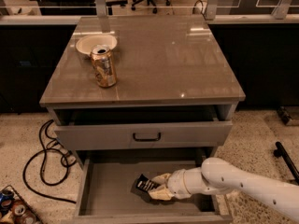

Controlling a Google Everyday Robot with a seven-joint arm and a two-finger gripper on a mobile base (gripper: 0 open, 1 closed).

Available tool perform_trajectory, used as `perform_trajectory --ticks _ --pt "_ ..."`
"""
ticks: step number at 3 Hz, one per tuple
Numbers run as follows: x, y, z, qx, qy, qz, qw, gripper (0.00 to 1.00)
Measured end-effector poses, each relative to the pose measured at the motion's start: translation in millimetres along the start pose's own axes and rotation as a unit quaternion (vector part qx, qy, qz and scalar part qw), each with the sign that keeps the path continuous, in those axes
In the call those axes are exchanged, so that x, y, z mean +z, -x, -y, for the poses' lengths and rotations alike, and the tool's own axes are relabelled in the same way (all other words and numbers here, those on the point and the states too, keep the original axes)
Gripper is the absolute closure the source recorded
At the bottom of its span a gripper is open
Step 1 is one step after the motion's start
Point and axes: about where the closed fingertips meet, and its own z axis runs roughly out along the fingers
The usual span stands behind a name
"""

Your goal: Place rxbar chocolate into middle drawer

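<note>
The rxbar chocolate [144, 185], a small black wrapper with pale lettering, is inside the open middle drawer [105, 192], low over its grey floor near the middle. My gripper [154, 186] reaches in from the right on a white arm and is shut on the bar's right end, with one pale finger above it and one below. The bar tilts, its left end pointing up and left.
A grey drawer front with a black handle [146, 136] sits just above the open drawer. On the cabinet top stand a gold drink can [103, 66] and a white bowl [95, 43]. Black cables [44, 155] lie on the floor at left.
</note>
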Motion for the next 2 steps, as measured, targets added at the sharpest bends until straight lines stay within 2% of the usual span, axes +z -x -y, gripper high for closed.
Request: perform_trajectory --ticks 1,2 --pt "1.5 0.3 3.1 0.0 -0.006 0.002 1.0 0.98" --pt "2.8 0.4 2.2 0.0 -0.004 0.002 1.0 0.76"
